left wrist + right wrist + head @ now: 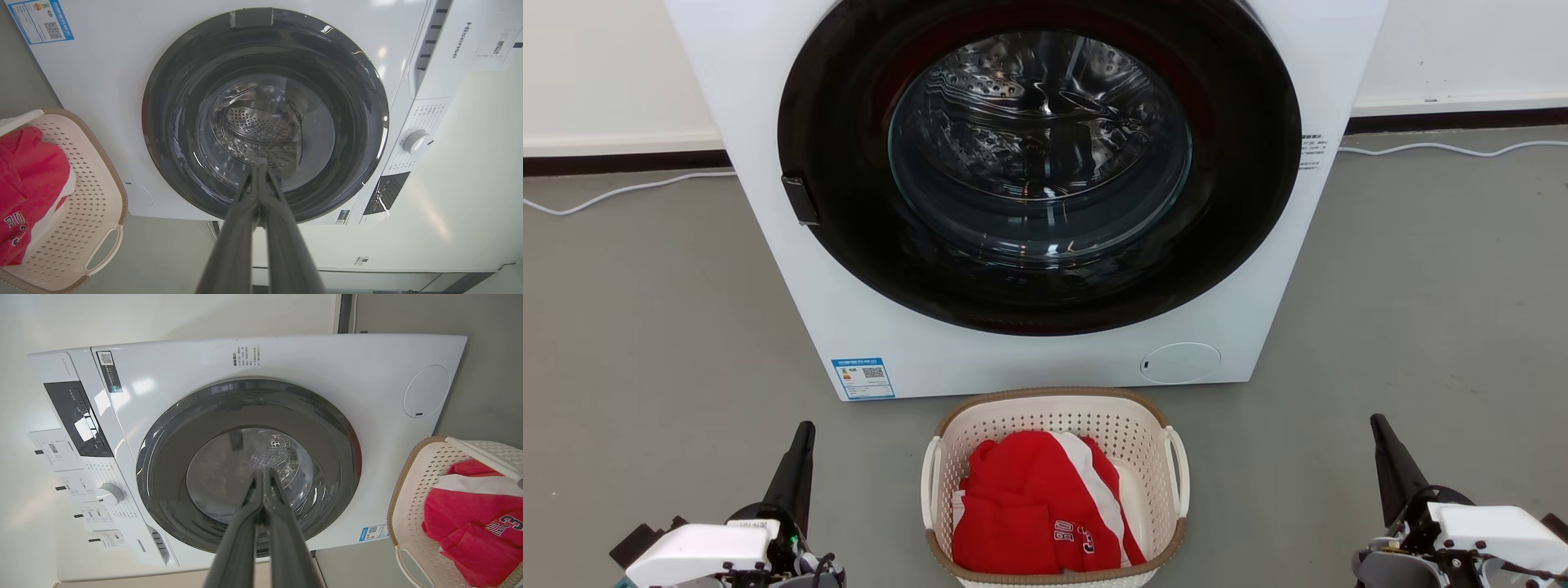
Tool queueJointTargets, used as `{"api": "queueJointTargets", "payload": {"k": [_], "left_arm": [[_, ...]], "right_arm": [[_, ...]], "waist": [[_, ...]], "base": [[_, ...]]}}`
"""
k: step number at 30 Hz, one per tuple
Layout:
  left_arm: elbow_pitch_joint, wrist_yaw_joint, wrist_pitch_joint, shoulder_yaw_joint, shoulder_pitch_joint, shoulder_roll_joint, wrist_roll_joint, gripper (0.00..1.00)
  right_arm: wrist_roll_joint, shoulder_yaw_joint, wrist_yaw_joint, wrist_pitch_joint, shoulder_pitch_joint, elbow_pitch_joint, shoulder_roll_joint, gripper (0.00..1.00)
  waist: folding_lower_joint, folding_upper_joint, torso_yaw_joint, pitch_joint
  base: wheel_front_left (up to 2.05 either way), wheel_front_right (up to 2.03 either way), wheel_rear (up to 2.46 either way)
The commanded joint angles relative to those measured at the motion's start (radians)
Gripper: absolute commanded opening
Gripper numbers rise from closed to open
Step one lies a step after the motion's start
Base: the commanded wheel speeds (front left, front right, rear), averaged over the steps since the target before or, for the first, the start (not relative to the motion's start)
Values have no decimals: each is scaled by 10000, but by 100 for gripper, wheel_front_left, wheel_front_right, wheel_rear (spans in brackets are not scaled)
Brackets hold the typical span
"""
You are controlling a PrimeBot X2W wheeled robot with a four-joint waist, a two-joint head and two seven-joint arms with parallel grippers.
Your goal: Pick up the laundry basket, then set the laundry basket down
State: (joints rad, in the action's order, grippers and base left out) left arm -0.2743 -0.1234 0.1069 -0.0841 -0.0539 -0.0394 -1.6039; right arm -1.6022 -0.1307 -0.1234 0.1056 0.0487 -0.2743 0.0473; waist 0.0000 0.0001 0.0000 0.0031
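The laundry basket (1054, 404) stands on the grey floor just in front of the washer, cream perforated plastic with a brown rim and white loop handles, holding a red and white garment (1037, 502). In the wrist views the basket sits at the left edge (90, 196) and at the right edge (412, 498). My left gripper (805, 429) is at the lower left, well left of the basket, fingers pressed together and holding nothing (260, 163). Off to the basket's right is my right gripper (1377, 423), also shut and empty (264, 471).
A white front-loading washer (768, 122) with a closed dark round door (1037, 163) stands right behind the basket. White cables (621, 192) run along the floor by the wall on both sides. Bare floor lies between each gripper and the basket.
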Motion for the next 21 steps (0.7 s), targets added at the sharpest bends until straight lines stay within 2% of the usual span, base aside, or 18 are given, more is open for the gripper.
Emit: {"api": "queueJointTargets", "payload": {"k": [1,21], "left_arm": [[294,-73,60,-293,-540,-108,-51,0],[294,-73,60,-293,-540,-108,-51,0]], "right_arm": [[-68,173,-73,73,592,296,29,0],[-68,173,-73,73,592,296,29,0]], "waist": [[0,-1,0,0],[0,-1,0,0]], "base": [[0,0,0],[0,0,0]]}}
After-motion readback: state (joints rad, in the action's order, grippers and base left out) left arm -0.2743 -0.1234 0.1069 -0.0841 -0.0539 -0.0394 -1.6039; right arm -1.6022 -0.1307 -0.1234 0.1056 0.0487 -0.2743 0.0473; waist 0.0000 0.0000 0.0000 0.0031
